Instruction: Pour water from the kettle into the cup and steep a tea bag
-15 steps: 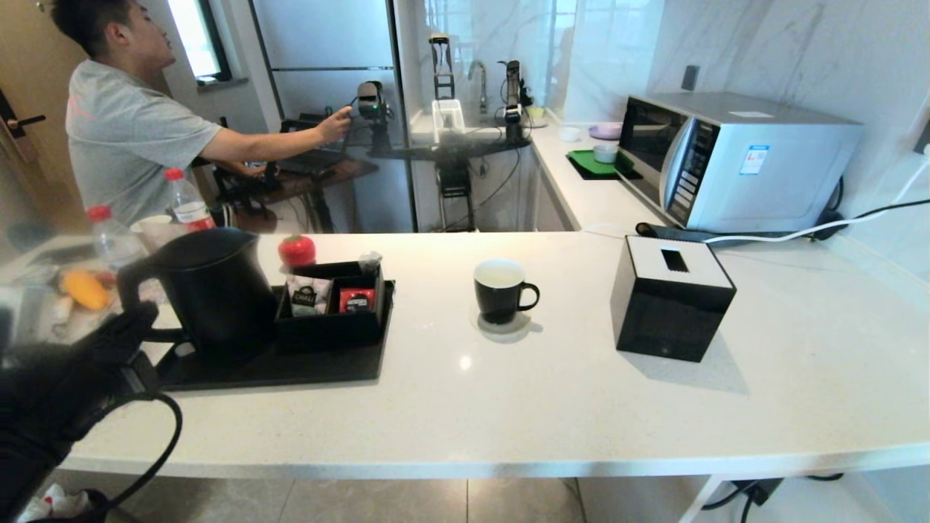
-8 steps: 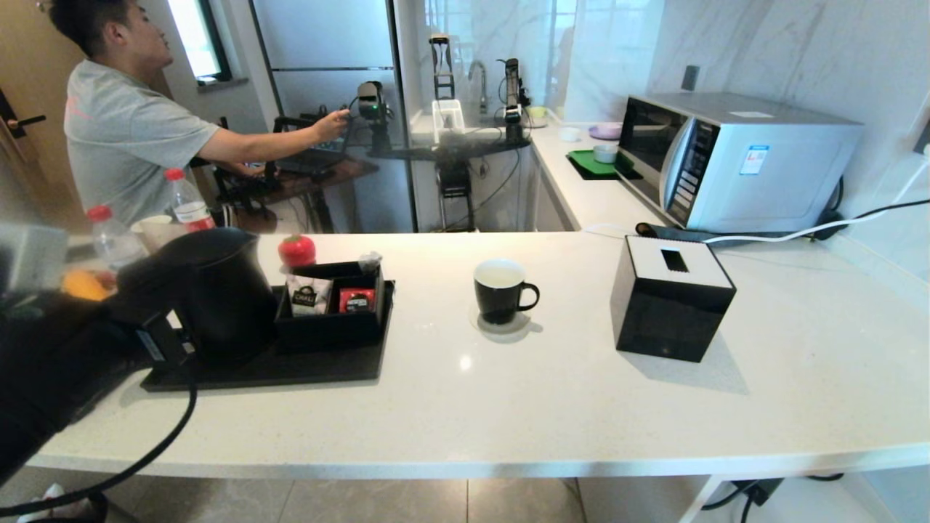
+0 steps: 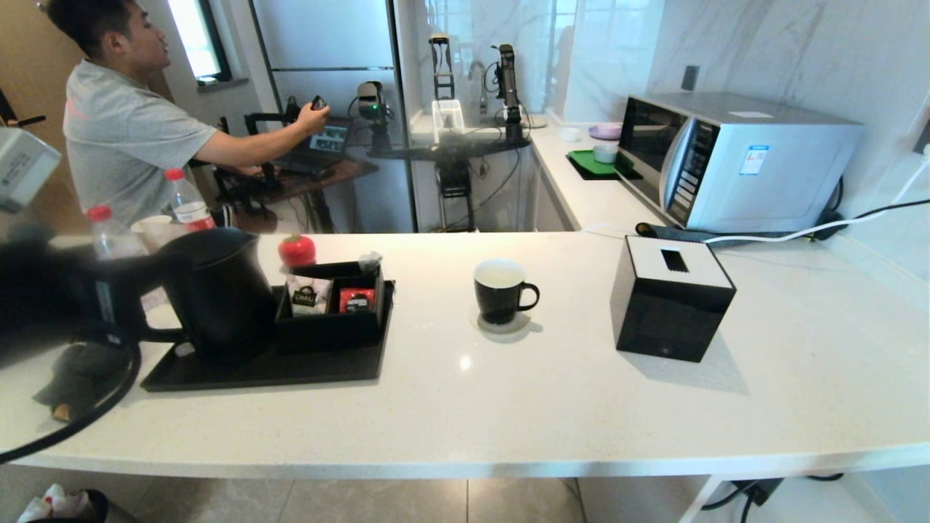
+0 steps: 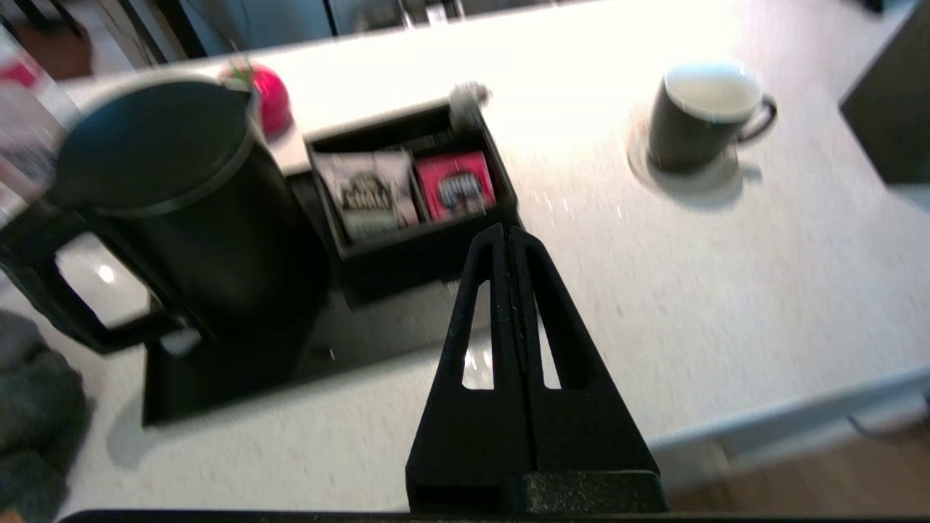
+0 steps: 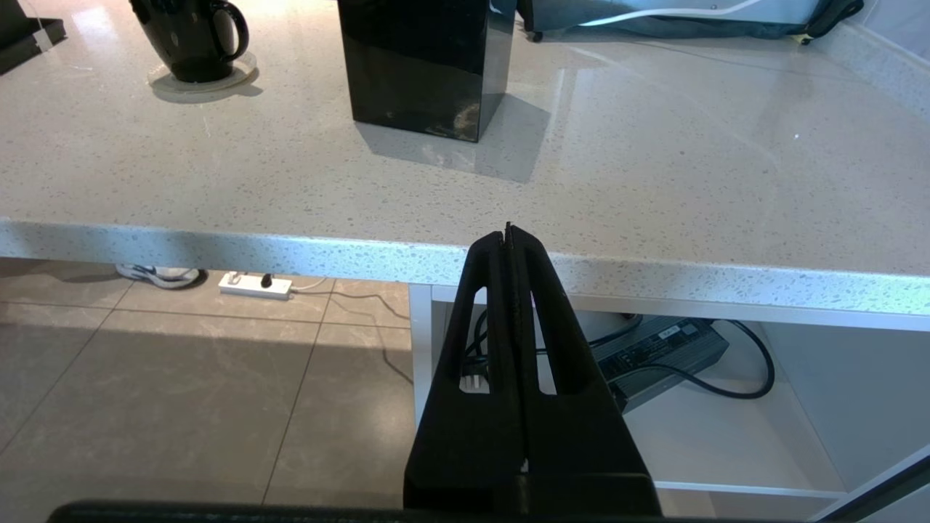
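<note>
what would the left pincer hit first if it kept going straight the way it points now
Probably the near wall of the black divided sachet box on the flat black tray: the shut left pincer aims over the tray's near edge at it. Depth is unclear, so it might meet the tray first.

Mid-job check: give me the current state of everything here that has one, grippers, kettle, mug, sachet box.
left gripper: shut, empty, in the air above the tray's near side.
right gripper: shut, empty, parked below the counter's edge.
kettle: upright on the black tray, lid closed, not held.
cup: upright on a coaster, handle toward the tissue box, no tea bag visible.
sachet box: open-topped, holding wrapped sachets.
</note>
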Controlling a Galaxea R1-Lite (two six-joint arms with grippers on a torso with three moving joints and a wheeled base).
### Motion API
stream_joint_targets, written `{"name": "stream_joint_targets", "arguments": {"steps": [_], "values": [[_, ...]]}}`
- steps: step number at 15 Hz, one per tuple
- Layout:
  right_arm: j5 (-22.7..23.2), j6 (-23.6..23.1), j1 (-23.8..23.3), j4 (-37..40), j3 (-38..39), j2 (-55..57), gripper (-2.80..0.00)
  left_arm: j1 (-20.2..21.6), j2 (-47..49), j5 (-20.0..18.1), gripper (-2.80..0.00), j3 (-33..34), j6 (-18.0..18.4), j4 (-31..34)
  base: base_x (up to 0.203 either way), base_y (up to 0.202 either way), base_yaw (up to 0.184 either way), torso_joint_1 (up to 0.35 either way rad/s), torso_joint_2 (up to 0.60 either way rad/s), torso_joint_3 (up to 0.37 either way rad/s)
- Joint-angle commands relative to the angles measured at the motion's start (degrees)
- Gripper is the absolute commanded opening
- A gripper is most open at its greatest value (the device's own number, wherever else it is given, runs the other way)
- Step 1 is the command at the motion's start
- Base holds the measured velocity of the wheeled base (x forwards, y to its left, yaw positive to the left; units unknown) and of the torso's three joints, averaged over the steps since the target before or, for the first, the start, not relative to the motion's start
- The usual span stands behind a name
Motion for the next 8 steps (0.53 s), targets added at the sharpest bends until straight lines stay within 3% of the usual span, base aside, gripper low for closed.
{"name": "stream_joint_targets", "arguments": {"steps": [1,8], "values": [[0.02,-0.06,0.06,-0.02,0.0,0.07,-2.8,-0.67,3.57,-0.03,-2.8,-4.75,0.01,6.85,0.0,0.0,0.0,0.0,0.0,0.0],[0.02,-0.06,0.0,-0.02,0.0,0.07,-2.8,-1.25,22.61,-0.04,-2.8,-17.62,0.01,9.39,0.0,0.0,0.0,0.0,0.0,0.0]]}}
